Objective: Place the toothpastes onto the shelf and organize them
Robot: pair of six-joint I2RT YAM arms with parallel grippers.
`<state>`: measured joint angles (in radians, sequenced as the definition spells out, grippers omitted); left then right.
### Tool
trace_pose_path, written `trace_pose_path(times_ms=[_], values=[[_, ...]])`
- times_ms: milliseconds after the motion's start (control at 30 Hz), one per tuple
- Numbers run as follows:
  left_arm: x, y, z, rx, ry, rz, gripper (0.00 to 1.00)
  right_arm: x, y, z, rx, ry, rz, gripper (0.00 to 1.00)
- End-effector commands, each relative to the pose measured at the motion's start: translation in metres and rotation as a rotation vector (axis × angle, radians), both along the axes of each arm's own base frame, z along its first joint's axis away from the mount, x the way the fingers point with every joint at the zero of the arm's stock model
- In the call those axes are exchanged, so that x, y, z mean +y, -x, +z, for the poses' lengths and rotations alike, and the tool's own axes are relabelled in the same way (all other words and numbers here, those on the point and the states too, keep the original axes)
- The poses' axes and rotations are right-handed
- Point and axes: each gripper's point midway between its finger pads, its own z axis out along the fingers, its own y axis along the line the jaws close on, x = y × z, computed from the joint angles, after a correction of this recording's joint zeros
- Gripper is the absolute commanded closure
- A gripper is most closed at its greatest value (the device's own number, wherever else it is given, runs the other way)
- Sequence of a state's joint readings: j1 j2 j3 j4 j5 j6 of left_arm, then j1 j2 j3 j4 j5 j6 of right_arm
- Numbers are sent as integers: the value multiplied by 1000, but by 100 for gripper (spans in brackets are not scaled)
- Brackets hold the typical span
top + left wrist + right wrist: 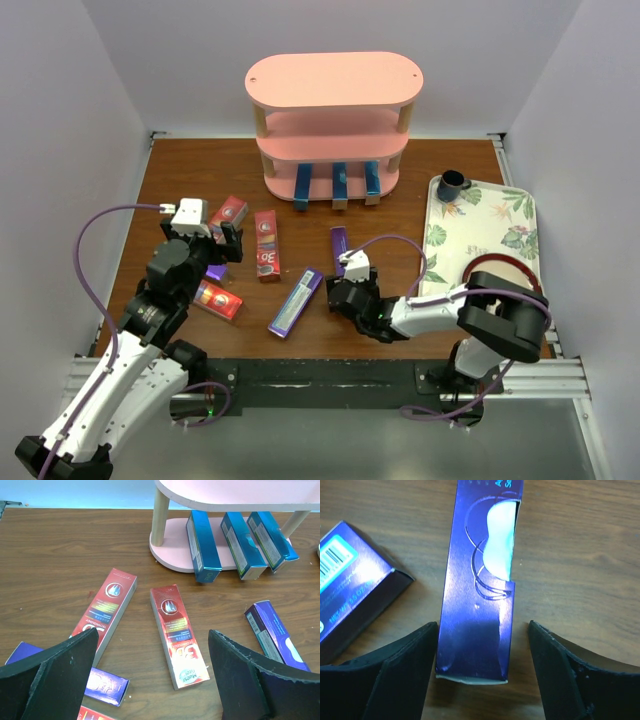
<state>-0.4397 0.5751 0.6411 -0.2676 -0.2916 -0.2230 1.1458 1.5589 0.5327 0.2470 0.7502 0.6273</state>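
Observation:
The pink shelf [330,85] stands at the back, with three blue toothpastes [340,183] leaning on its bottom board [172,557]. Red toothpastes [266,243] and purple ones [296,301] lie loose on the wooden table. My right gripper [482,630] is open and low, straddling the near end of a purple carton [480,580]. Its left finger [415,650] is nearly against the carton and its right finger [555,655] stands a gap away. My left gripper [152,632] is wide open, hovering over two red cartons [177,630] and holding nothing.
A floral tray [485,235] with a dark cup [452,184] sits at the right. Another purple carton [350,585] lies just left of my right gripper. A purple carton [100,682] and a red one [218,299] lie under my left arm.

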Motion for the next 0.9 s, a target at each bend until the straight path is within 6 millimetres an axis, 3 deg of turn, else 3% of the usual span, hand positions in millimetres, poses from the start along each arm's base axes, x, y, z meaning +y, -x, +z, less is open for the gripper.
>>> trace_pose_path(times_ms=[0, 200, 333, 500, 700, 867], values=[[0, -2, 8, -42, 1, -1, 4, 8, -11, 12, -63, -59, -68, 32], [-1, -2, 8, -41, 1, -5, 4, 1, -8, 20, -79, -66, -70, 54], [-3, -3, 7, -38, 2, -14, 4, 0, -5, 41, -90, -61, -31, 67], [-4, -3, 7, -37, 2, -19, 4, -6, 2, 62, -82, -28, 31, 73], [-5, -3, 7, -38, 4, -28, 4, -20, 7, 112, -92, 28, 88, 72], [-7, -3, 7, -37, 5, -34, 4, -30, -3, 170, -119, 20, 102, 70]])
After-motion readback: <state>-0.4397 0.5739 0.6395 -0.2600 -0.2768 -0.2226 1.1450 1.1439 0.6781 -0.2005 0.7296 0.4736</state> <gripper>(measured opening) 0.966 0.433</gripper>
